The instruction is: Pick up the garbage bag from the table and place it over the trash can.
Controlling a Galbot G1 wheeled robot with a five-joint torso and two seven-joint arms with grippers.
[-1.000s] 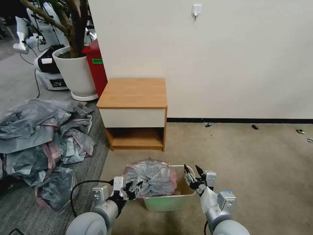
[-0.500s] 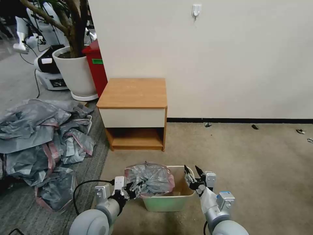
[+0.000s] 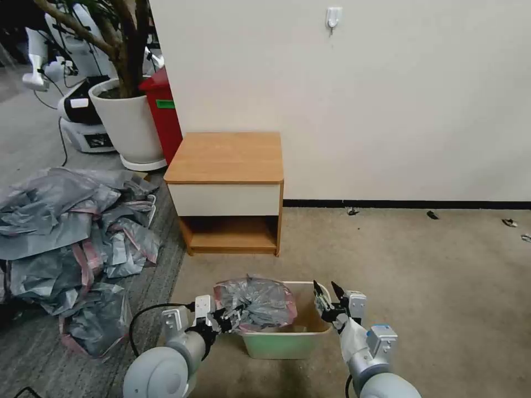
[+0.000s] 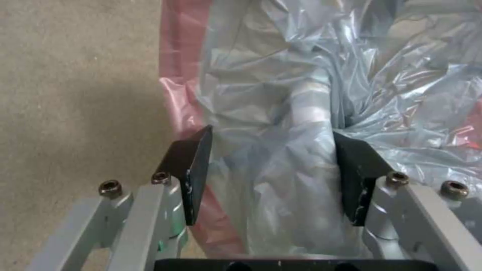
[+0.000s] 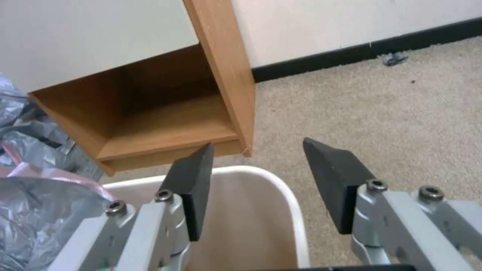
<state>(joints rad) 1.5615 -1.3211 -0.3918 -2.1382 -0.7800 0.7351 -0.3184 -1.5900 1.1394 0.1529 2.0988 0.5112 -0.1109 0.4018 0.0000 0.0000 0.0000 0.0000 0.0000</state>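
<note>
The garbage bag point(image 3: 255, 303), crinkled grey with a pink-red rim, lies bunched over the left half of the cream trash can point(image 3: 287, 342) on the carpet. My left gripper point(image 3: 231, 319) sits at the bag's near left edge. In the left wrist view the left gripper point(image 4: 271, 133) is open, its fingers wide apart on either side of a fold of the bag point(image 4: 281, 94). My right gripper point(image 3: 327, 292) hovers open over the can's right rim point(image 5: 289, 195), with nothing between its fingers point(image 5: 193, 188). The wooden table point(image 3: 224, 157) stands behind the can with a bare top.
A big heap of grey-and-pink bags point(image 3: 66, 237) covers the floor at left. A white planter pot point(image 3: 127, 121), a red bin point(image 3: 163, 110) and another robot point(image 3: 77, 110) stand at the back left. Open carpet point(image 3: 420, 276) stretches to the right; the wall is behind.
The bag has sunk lower onto the can and flattened. My left gripper has shifted slightly right with it. The right gripper has barely moved.
</note>
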